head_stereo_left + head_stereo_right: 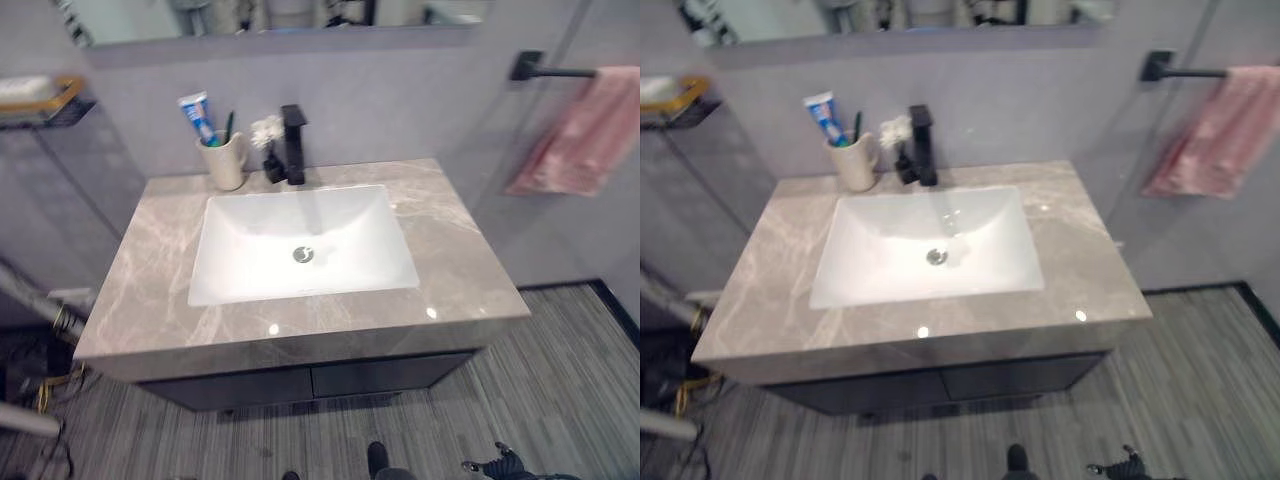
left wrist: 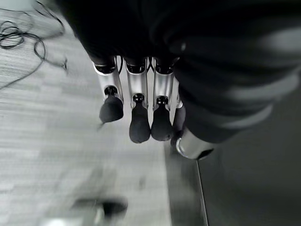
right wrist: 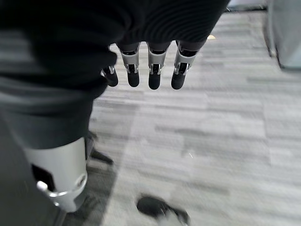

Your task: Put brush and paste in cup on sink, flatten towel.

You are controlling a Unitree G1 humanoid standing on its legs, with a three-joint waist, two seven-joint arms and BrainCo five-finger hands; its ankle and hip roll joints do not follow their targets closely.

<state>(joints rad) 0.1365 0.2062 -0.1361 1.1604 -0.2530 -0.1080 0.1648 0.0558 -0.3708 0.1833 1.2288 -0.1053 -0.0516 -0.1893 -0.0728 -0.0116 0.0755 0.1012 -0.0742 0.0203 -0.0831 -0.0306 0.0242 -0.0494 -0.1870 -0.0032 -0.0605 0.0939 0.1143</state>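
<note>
Looking down, we see the grey marble surface (image 1: 140,300) with its white sink (image 1: 250,250), then the pink towel (image 1: 585,130) bunched on its wall bar. The cup (image 1: 226,160) behind the sink holds paste (image 1: 198,116) and brush (image 1: 229,125). Our left hand (image 2: 136,101) hangs with fingers curled and our right hand (image 3: 150,70) straight-fingered, both empty, over the floor.

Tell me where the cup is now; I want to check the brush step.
In the left eye view the cup stands at the counter's back left, beside the black faucet, toothpaste and brush inside.
</note>
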